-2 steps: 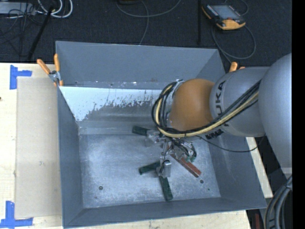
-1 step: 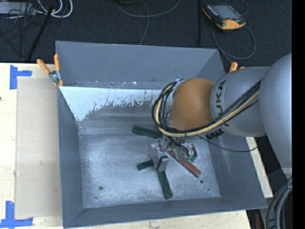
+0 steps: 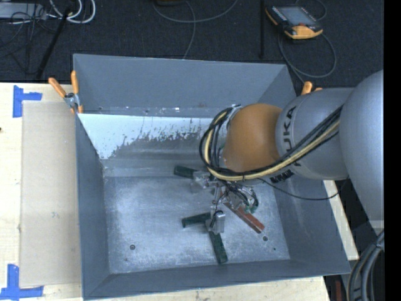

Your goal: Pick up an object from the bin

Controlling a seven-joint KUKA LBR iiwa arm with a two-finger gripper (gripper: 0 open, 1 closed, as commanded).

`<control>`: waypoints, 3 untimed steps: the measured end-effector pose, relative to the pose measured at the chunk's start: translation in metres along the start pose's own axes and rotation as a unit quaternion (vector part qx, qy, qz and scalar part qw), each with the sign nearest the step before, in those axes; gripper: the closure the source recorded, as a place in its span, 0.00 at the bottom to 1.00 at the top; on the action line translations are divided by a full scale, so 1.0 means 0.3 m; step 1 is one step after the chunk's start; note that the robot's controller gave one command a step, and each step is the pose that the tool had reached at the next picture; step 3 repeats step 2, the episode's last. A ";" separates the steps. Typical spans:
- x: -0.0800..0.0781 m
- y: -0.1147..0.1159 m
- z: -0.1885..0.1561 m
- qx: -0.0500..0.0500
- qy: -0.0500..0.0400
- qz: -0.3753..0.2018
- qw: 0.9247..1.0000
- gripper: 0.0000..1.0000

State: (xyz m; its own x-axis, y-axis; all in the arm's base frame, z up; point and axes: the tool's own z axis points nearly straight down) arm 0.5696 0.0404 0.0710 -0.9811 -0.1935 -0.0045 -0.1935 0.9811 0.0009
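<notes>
Arm [image 3: 326,137] enters from the right, wrist bent down into the bin [image 3: 94,231]. Orange cover [image 3: 250,137] sits over the wrist, and cables [image 3: 210,149] loop round its left side.

Claw [image 3: 217,218] is low over the bin floor, right of centre and toward the near wall. Its tip stands at the right end of a green bar [image 3: 195,220], which lies roughly crosswise on the floor and points left from the claw. Whether the tip touches the bar: cannot tell. How far the claw is open, and whether it has hold of anything: cannot tell, as the tip is dark against the bar and the wrist hardware crowds it.

Other items on the floor:
- Green strip [image 3: 220,251], just below the claw, running from under the tip toward the near wall, slightly slanted.
- Red stick [image 3: 252,221], just right of the claw, slanting down to the right, upper end under the wrist hardware.
- Green block [image 3: 184,170], farther back, near the foot of the far wall, left of the wrist, apart from the others.

The rest of the floor is bare scuffed metal.
</notes>
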 end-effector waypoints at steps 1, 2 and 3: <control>0.000 0.000 -0.006 0.000 0.002 0.000 1.000 1.00; 0.002 0.000 0.002 0.000 0.001 0.000 1.000 0.00; 0.002 0.000 0.002 0.000 0.001 0.000 1.000 0.00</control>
